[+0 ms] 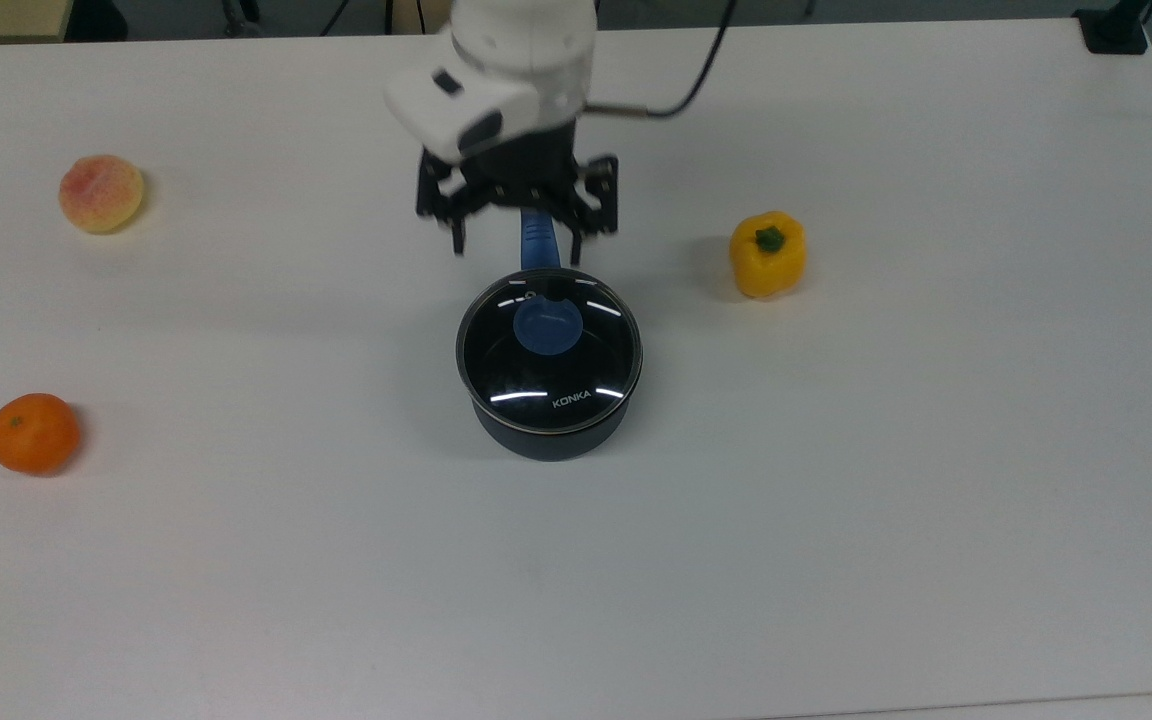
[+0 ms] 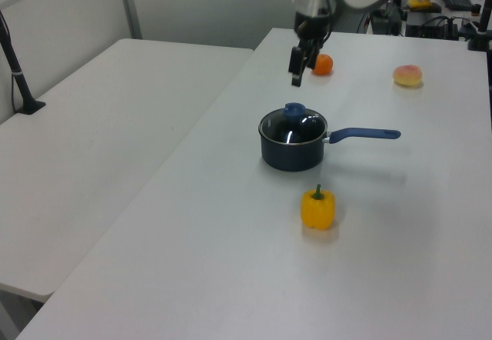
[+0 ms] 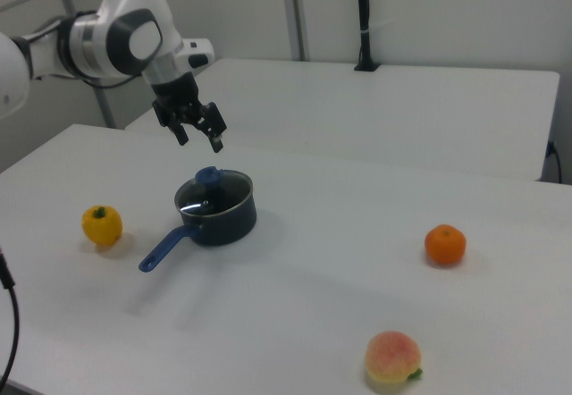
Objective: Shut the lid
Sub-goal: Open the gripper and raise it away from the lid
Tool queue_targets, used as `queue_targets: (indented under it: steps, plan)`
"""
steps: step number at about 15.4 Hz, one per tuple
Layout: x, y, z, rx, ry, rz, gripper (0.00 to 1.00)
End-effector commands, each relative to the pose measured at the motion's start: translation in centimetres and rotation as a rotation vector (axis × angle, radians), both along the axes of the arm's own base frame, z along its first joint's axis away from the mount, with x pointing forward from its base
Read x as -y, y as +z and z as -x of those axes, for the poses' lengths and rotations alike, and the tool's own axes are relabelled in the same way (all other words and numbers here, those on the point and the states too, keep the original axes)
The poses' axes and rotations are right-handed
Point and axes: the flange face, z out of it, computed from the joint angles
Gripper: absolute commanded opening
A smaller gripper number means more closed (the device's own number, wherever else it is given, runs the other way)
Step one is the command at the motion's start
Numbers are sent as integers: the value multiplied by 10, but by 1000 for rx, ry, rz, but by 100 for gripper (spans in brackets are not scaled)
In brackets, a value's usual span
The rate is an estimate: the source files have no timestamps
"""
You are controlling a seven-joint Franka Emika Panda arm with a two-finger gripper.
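We see the round clear glass lid with a metal rim and a blue centre knob [image 1: 548,349] sitting level on the dark saucepan with a long blue handle [image 2: 292,149], its rim meeting the pan's edge all the way round as far as the top view shows. The two-finger gripper [image 1: 519,232] hangs above and apart from the lid, over the pan's handle in the top view, with its jaws spread and nothing between them. In the right view it floats up and to the right view's left of the knob [image 3: 209,177], clear of it.

We judge the closing itself to be done: the lid looks seated and the hand has let go.

As for handling, we take the lid to be stiff, fairly heavy for its size, and breakable if dropped or knocked against the pan. The glass dome and metal rim look smooth and slippery, so we would not pinch them. The knob is the place to hold: it stands proud at the centre, and a grip there keeps the lid balanced and level.

Around the pan on the white table [image 1: 836,520] lie a yellow bell pepper [image 1: 767,254], an orange mandarin [image 1: 33,433] and a pink-yellow peach [image 1: 101,193], all well apart from the lid.
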Motion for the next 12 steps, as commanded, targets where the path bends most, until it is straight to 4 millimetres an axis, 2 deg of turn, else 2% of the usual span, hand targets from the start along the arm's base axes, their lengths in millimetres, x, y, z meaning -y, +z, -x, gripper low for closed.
queue_targets:
  steps: [1,3,6,7,9,11,12]
  plan:
    - [26,55,57,-66,-69,-5,100]
    - [41,82,83,-99,-97,-32,100]
    - [80,132,138,-168,-159,-93,100]
    - [90,139,150,-180,-169,-115,100]
    - [98,142,161,-171,-171,-125,100]
    - [97,139,161,-173,-96,-123,100]
    - [104,139,156,-149,-47,-119,100]
